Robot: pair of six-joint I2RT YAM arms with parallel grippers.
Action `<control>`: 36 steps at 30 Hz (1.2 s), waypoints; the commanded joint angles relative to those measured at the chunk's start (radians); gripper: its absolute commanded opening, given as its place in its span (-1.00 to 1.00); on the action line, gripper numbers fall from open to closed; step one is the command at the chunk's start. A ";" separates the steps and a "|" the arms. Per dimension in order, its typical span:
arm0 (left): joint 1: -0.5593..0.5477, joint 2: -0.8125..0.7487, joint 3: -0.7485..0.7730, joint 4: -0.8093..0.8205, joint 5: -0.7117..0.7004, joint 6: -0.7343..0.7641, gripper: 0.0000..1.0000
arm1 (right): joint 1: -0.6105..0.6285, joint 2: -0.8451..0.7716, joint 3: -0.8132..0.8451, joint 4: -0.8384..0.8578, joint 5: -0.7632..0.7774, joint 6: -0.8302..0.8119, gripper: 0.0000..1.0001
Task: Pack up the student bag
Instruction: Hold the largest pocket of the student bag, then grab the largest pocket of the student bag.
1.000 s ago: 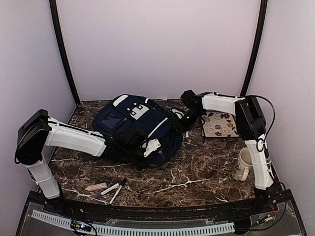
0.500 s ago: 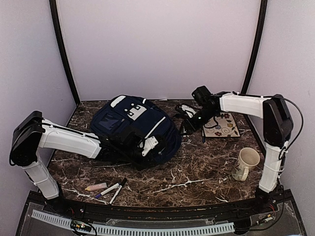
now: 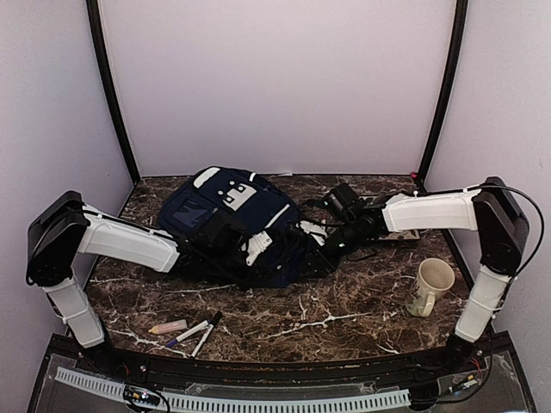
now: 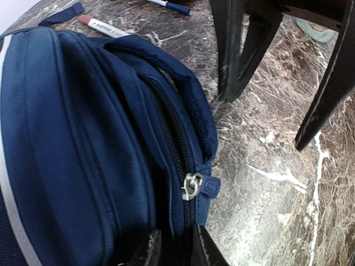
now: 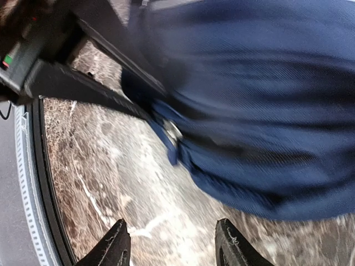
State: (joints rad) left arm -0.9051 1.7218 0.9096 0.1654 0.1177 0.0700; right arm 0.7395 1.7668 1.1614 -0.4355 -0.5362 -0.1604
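Note:
The student bag [image 3: 225,211] lies flat at the table's centre-left, navy with white patches. My left gripper [image 3: 250,249] is at the bag's near right edge. In the left wrist view it [image 4: 175,249] is shut on the bag's fabric [image 4: 83,138] along the zip track, just below the metal zip pull [image 4: 191,185]. My right gripper [image 3: 331,243] has reached in from the right to that same edge. Its wrist view is blurred and shows the gripper [image 5: 172,246] open over bare marble, nothing between the fingers, with the bag [image 5: 266,94] and the zip pull [image 5: 173,133] just ahead.
A cream mug [image 3: 428,286] stands at the near right. Two pens [image 3: 196,329] and a pink marker [image 3: 168,327] lie near the front left edge. The right gripper's dark fingers [image 4: 238,55] hover over the marble close beside the bag.
The right arm swung from the back right, by the patterned notebook, forward and left to the bag's right edge. The left gripper stayed at the bag, which shifted slightly.

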 commanded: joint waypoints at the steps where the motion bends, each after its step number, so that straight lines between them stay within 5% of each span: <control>1: 0.007 0.000 -0.028 0.057 0.068 -0.014 -0.48 | 0.030 0.059 0.034 0.086 -0.018 0.027 0.05; 4: 0.008 -0.007 -0.048 0.093 0.079 -0.022 -0.45 | 0.044 0.088 0.038 0.117 0.014 0.059 0.07; 17: 0.021 0.029 -0.082 0.235 0.133 -0.114 -1.00 | 0.062 0.149 0.041 0.206 -0.014 0.118 0.06; 26: 0.021 0.036 -0.103 0.336 0.142 -0.170 -1.00 | 0.072 0.176 0.041 0.239 -0.052 0.145 -0.06; 33: 0.021 0.034 -0.106 0.353 0.142 -0.185 -1.00 | 0.073 0.183 0.050 0.248 -0.032 0.154 -0.40; 36: 0.021 0.027 -0.109 0.353 0.137 -0.187 -1.00 | 0.081 0.188 0.055 0.241 -0.049 0.147 -0.36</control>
State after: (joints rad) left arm -0.8829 1.7596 0.8021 0.4183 0.2390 -0.0982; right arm 0.7872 1.9263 1.1931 -0.2241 -0.5411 -0.0097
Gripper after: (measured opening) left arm 0.039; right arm 0.305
